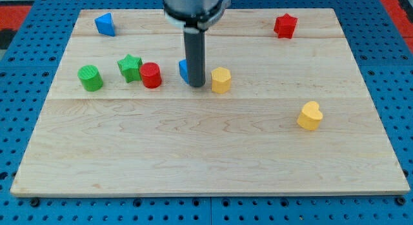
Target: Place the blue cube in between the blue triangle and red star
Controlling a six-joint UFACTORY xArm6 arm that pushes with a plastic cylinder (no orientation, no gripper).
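Observation:
The blue cube (184, 69) sits near the board's middle, mostly hidden behind my rod. My tip (197, 85) rests at the cube's lower right edge, touching or nearly touching it. The blue triangle (105, 24) lies at the view's top left. The red star (284, 25) lies at the view's top right. Both are far from the cube, above it in the view.
A yellow hexagonal block (221, 80) stands just right of my tip. A red cylinder (150, 75), a green star (130, 67) and a green cylinder (90, 78) stand in a row left of the cube. A yellow heart (310, 116) lies at the right. The wooden board (206, 160) lies on a blue pegboard.

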